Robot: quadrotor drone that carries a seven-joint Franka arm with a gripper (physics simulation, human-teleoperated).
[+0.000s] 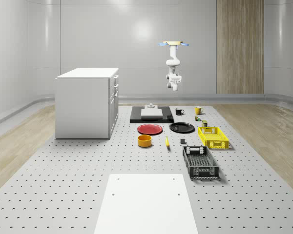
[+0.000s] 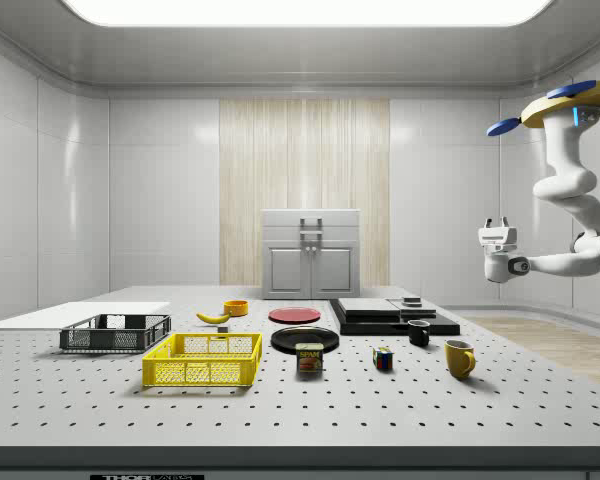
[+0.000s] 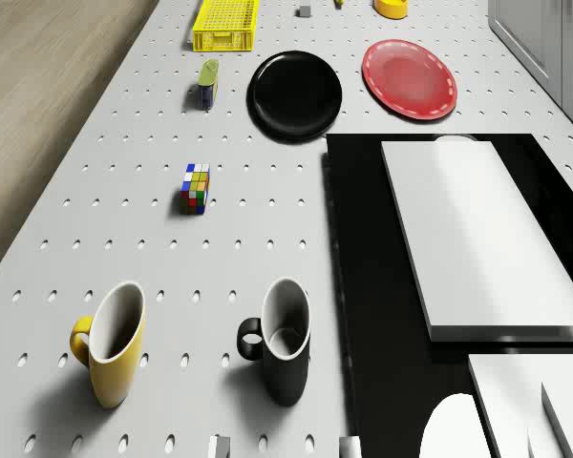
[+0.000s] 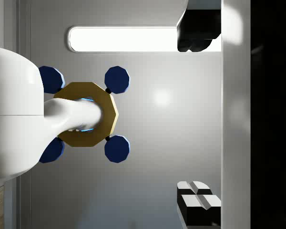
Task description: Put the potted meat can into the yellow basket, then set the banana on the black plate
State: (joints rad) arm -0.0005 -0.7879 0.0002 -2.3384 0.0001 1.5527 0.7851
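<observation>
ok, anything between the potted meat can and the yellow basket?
Nothing visible. In the side view the potted meat can stands on bare table just to the right of the yellow basket, with an open gap between them. The black plate lies behind, off that line.

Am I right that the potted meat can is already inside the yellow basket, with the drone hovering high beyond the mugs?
Not quite: the side view shows the potted meat can standing on the table beside the yellow basket, not inside it. The drone does hover high beyond the mugs.

place: robotics lab, probably | evidence: perforated optical table [image 1: 63,185]; bare grey panelled walls [image 1: 88,34]
</observation>
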